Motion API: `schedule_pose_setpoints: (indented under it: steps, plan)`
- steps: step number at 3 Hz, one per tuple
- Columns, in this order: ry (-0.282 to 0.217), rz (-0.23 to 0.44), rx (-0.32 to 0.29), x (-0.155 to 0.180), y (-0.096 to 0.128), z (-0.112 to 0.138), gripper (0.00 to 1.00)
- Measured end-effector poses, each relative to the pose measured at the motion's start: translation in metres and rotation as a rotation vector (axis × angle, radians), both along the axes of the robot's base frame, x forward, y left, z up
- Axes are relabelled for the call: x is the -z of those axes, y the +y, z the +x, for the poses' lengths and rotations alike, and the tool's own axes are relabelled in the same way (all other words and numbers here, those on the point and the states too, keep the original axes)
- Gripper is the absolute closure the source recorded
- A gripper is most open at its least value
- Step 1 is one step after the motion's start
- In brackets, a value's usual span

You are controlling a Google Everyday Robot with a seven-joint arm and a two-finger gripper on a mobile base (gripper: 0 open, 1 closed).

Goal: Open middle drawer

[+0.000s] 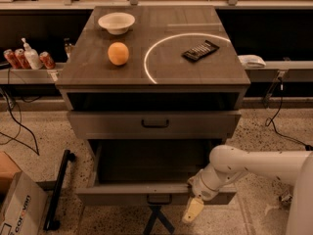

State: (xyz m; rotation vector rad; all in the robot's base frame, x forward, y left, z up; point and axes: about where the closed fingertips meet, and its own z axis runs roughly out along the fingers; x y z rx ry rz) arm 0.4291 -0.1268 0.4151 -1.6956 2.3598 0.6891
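Middle drawer is shown pulled out, just behind gripper (grip cannot be told); task is judged nearly done.

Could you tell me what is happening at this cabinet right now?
The robot's arm is working at the middle drawer of the cabinet. That drawer stands pulled well out, with its dark inside showing. The gripper hangs just below the drawer's front edge, right of the black handle and not on it. The drawer above sits further back. On top lie a white bowl, an orange and a flat black object.
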Motion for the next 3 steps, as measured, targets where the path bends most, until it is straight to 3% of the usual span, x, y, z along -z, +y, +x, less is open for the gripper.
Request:
schedule_pose_setpoints:
  steps: [1,2,3]
  plan:
    - [0.005,0.009,0.003,0.001,-0.001,-0.005,0.38]
    - [0.021,0.041,0.021,0.004,-0.004,-0.017,0.35]
    - [0.023,0.042,0.020,0.005,-0.003,-0.018,0.12]
